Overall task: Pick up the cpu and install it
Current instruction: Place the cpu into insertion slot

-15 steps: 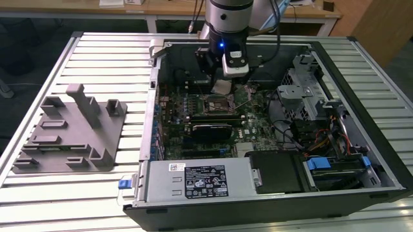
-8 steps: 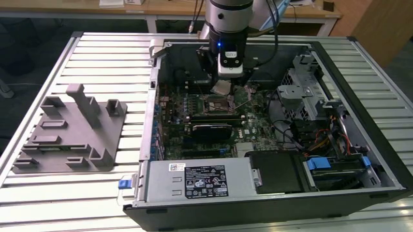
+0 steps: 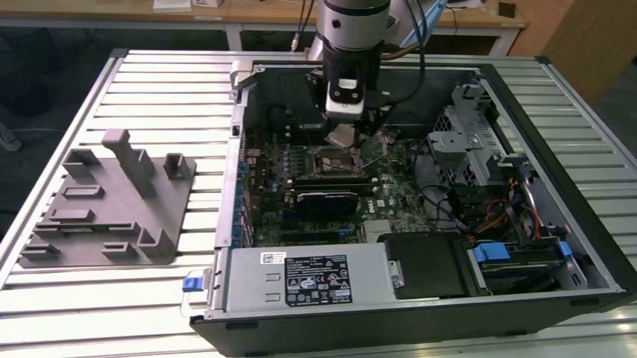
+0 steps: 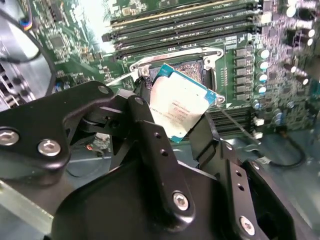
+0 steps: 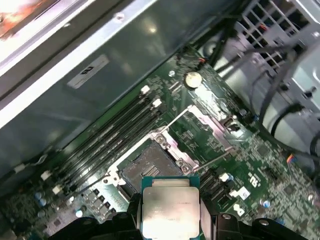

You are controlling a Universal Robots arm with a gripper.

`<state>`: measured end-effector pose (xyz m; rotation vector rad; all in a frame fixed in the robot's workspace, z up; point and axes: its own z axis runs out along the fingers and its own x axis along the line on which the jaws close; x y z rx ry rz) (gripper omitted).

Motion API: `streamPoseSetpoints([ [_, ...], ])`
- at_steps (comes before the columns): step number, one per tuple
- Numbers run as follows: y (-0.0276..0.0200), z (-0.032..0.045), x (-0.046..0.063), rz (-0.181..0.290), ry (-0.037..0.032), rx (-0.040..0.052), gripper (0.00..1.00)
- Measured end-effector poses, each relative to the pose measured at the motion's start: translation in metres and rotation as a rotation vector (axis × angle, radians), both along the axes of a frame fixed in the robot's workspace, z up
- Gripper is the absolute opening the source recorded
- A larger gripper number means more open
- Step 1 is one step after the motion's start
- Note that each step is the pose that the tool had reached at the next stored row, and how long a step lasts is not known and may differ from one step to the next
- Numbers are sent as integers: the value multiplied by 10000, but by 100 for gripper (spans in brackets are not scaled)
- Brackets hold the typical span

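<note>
One cpu (image 4: pixel 182 107) is in the grasp now. The jaws pinch it by two opposite edges, with the black fingers (image 4: pixel 150 135) pressed on its pale rim, and the shiny metal top is left free. It hangs in the air just above the open socket (image 5: pixel 150 167) of the motherboard (image 3: pixel 398 195). This is inside the computer case (image 3: pixel 225 224) that lies on the counter (image 3: pixel 149 97). The metal frame (image 5: pixel 205 127) of the socket is lifted aside. As far as I can see, the chip does not touch the socket.

I judge the cpu to be light, thin and stiff, so it will not bend in the grip. Its metal top looks smooth and probably slippery, so the edges are the better place to hold it. The underside and the contacts of the socket are surely fragile, and I think pressing or dragging would damage them. Whether the chip sits level between the jaws, I cannot tell.
</note>
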<state>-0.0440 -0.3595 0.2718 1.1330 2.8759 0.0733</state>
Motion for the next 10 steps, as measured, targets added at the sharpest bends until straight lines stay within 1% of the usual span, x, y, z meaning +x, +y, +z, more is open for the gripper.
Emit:
streamPoseSetpoints([
  [10,0,-11,0,-1815,1,-2,55],
])
